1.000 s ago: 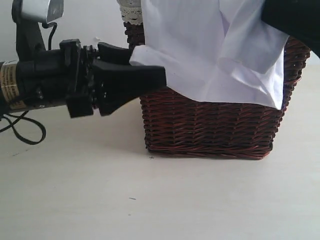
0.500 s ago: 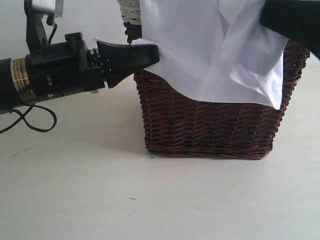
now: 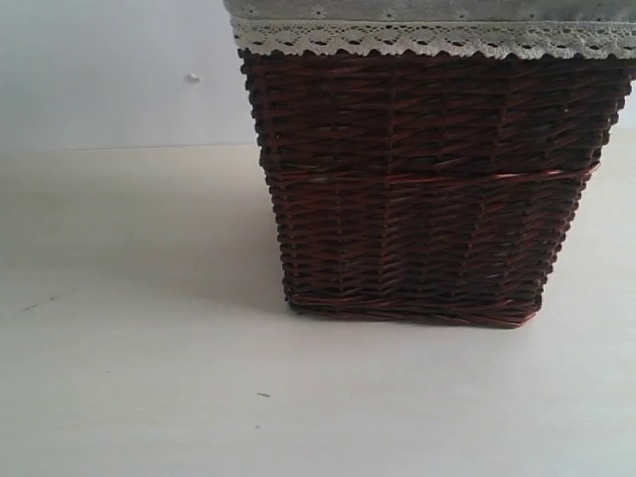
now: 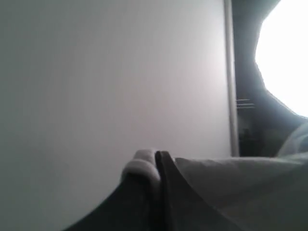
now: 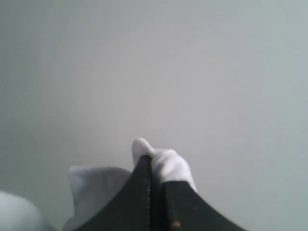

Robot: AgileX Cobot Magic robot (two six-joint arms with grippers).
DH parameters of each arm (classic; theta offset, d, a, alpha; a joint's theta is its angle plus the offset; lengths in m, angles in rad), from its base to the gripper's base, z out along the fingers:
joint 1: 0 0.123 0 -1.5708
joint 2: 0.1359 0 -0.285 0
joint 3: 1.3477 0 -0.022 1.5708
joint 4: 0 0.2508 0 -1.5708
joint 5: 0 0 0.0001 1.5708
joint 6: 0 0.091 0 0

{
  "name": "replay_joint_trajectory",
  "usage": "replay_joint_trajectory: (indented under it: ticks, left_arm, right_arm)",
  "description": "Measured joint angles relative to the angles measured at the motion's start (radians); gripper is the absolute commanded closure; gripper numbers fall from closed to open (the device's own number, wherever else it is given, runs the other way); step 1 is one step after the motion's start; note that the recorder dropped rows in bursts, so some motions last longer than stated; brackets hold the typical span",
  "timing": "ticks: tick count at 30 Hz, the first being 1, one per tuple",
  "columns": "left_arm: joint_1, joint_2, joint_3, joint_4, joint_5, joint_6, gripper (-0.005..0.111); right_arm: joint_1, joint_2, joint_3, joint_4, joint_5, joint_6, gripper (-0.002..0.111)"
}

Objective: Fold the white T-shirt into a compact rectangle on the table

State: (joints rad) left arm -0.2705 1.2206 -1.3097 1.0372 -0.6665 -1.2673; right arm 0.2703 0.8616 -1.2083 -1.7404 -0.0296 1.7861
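Observation:
The white T-shirt shows only in the wrist views. In the left wrist view my left gripper [image 4: 157, 156] is shut, with a bunched fold of the white T-shirt [image 4: 142, 163] pinched at its tips and more cloth trailing off beside it. In the right wrist view my right gripper [image 5: 150, 163] is shut on another wad of the white T-shirt [image 5: 171, 163], with a loose flap hanging behind. Both wrist cameras face a plain pale wall. In the exterior view neither gripper nor the shirt appears; only the table [image 3: 149, 397] and the basket show.
A dark brown wicker basket [image 3: 417, 199] with a cream lace trim [image 3: 427, 38] stands on the table, centre right in the exterior view. A white wall [image 3: 109, 70] rises behind. A dark vertical frame [image 4: 230, 77] and a bright window patch lie in the left wrist view.
The left gripper closed on the shirt's edge, then both arms and the shirt rose out of the exterior view. The basket's front, draped in white cloth before, now stands bare.

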Motion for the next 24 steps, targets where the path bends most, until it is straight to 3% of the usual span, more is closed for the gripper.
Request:
replay_joint_trajectory:
  ticks: [5,14,20,24]
  left_arm:
    - [0.073,-0.006,-0.207,0.001,0.088,0.013,0.107]
    - [0.089,0.034,-0.620,-0.015,0.228,0.153,0.107]
    - [0.089,0.034,-0.750,-0.133,0.231,0.193,0.107]
    - [0.081,0.032,-0.817,-0.215,0.226,0.317,0.107]
  right_arm:
    - [0.000,0.113,-0.211,0.000,0.035,-0.002,0.108]
    - [0.000,0.285,-0.656,0.000,0.003,-0.023,0.108]
    - [0.002,0.315,-0.892,0.000,-0.082,-0.026,0.108]
    - [0.002,0.313,-0.998,0.000,-0.107,-0.031,0.108]
